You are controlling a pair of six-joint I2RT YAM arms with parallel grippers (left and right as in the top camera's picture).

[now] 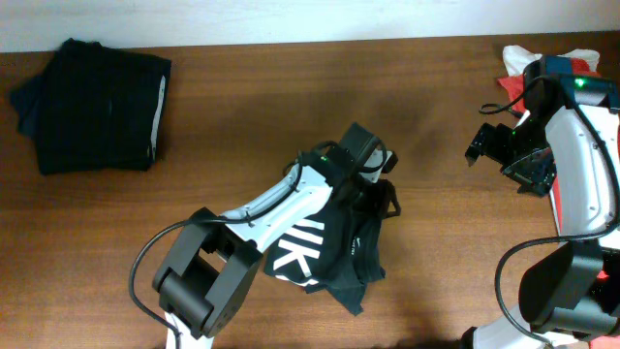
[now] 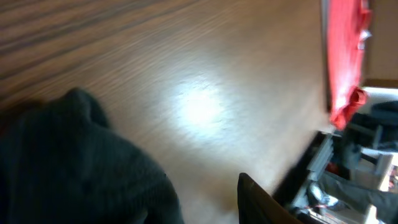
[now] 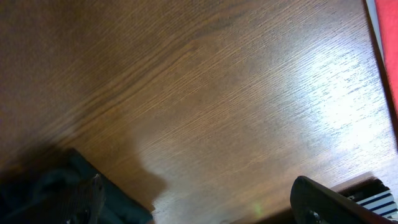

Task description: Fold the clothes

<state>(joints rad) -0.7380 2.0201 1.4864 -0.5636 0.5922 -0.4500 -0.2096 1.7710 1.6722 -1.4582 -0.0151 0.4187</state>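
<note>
The black T-shirt [image 1: 334,242] with white block letters lies bunched in a heap near the table's front middle, partly under my left arm. My left gripper [image 1: 373,160] sits at the heap's far end. In the left wrist view the dark fabric [image 2: 74,168] covers the left finger, and a bare gap of table separates it from the right finger, so the left gripper [image 2: 211,199] looks open. My right gripper [image 1: 487,145] is wide open and empty over bare wood at the right, apart from the shirt. In the right wrist view the right gripper's [image 3: 199,199] fingers are spread wide.
A folded black garment [image 1: 97,107] lies at the back left. A pile of red and white clothes [image 1: 528,68] sits at the back right corner; it also shows in the left wrist view [image 2: 345,56]. The wooden table [image 1: 291,87] stretches between them.
</note>
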